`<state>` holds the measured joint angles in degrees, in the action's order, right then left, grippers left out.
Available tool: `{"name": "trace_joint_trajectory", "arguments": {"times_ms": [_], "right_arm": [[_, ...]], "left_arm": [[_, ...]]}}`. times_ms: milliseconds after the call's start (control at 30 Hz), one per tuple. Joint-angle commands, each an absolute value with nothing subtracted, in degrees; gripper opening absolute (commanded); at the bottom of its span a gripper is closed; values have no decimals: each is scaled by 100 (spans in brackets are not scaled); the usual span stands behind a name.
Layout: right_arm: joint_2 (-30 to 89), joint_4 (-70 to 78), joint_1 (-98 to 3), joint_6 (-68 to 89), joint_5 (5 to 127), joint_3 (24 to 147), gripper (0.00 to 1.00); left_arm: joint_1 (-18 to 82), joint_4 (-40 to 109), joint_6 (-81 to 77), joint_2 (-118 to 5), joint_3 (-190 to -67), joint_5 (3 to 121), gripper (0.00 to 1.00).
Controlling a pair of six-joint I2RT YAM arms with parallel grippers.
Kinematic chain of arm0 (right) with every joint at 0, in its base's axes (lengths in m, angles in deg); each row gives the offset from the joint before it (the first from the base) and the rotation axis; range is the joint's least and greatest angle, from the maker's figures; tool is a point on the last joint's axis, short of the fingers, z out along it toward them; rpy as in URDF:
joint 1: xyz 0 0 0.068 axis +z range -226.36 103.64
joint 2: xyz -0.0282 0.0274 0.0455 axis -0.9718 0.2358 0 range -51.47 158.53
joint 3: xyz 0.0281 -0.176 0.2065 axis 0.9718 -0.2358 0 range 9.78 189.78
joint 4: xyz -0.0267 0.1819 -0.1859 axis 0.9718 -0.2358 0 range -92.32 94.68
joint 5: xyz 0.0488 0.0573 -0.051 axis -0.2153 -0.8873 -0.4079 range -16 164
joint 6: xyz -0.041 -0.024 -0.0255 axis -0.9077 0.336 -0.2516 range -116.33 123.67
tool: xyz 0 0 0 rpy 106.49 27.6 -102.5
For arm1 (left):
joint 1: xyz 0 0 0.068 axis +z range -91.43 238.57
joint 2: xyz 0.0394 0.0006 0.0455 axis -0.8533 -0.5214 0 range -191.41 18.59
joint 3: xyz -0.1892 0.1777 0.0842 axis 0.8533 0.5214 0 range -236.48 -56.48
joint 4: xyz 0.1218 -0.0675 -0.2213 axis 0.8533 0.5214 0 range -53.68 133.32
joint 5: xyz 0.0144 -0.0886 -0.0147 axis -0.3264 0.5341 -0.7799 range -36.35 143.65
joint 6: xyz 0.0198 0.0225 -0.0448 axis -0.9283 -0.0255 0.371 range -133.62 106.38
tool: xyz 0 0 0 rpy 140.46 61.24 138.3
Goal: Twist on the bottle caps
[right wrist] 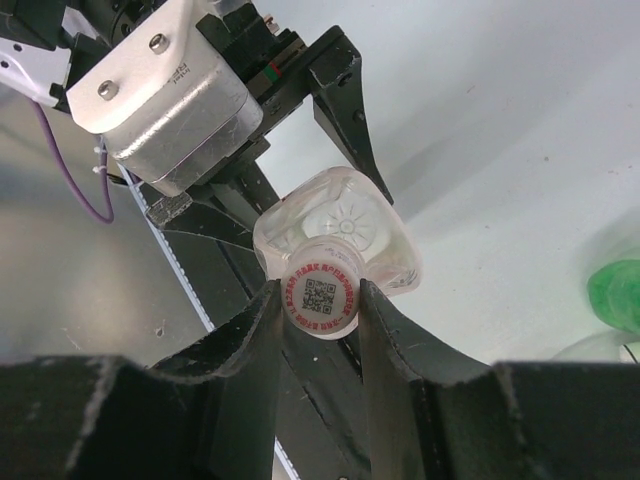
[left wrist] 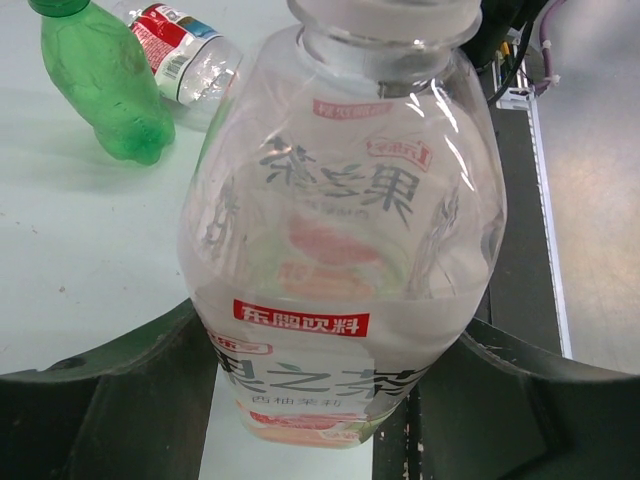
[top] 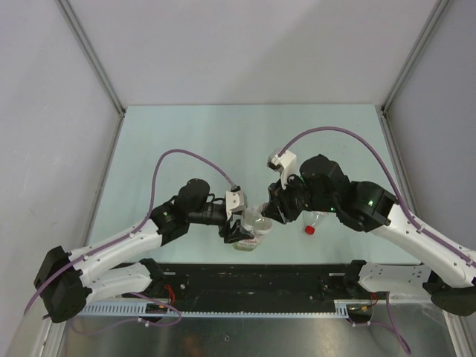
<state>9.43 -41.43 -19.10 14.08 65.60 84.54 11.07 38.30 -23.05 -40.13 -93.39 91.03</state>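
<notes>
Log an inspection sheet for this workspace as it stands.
Surface: pale green table, no spills seen.
Job's things: wide clear bottle held between the arms, white cap on its neck; green bottle and slim clear bottle on the table beyond; red cap on the slim one.
Clutter: nothing seen.
Grippers: left gripper fingers closed on the wide clear bottle; right gripper fingers clamped on the white cap.
Cables: purple cables arch over both arms, away from the bottles.
Surroundings: grey walls; black rail at the near edge.
</notes>
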Motion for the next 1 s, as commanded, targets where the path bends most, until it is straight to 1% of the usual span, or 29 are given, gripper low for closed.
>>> {"name": "trace_joint_trajectory", "arguments": {"times_ms": [0, 267, 433, 567, 733, 900, 967], "right_arm": [[986, -4270, -1846, 1574, 6185, 8491, 18], [1280, -3987, -1846, 1479, 5712, 8443, 17], [1263, -4127, -1827, 1520, 5707, 8362, 17], [1307, -4409, -1787, 1137, 5805, 8334, 16], [1361, -4588, -1788, 474, 5107, 8277, 15], [1412, -4656, -1800, 108, 4760, 8195, 13], [1421, -4669, -1811, 133, 4881, 8174, 12]], "left_arm": [[1143, 3057, -1932, -3840, -9622, 8692, 0], [1144, 3066, -1857, -3806, -9745, 8714, 0], [1139, 3081, -1675, -3747, -9838, 8270, 0], [1142, 3079, -1771, -3658, -9890, 8709, 0], [1138, 3074, -2169, -3455, -9896, 9414, 0], [1138, 3066, -2350, -3382, -9916, 9572, 0], [1138, 3062, -2361, -3382, -9945, 9517, 0]]}}
